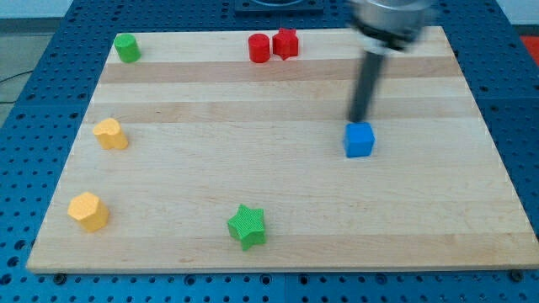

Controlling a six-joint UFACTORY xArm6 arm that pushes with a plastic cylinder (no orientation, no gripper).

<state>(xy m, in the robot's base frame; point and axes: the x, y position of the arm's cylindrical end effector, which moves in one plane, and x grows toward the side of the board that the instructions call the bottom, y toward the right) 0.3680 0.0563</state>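
A green star block (247, 225) sits nearest the view's bottom; farther up, a blue cube (359, 140) lies just below my tip (360, 119). No claw shows, so its state cannot be told.

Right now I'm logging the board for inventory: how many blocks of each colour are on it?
Red: 2, cylinder and star-like block
Green: 2, one at top left, star
Yellow: 2
Blue: 1, cube, just below my tip
Total: 7
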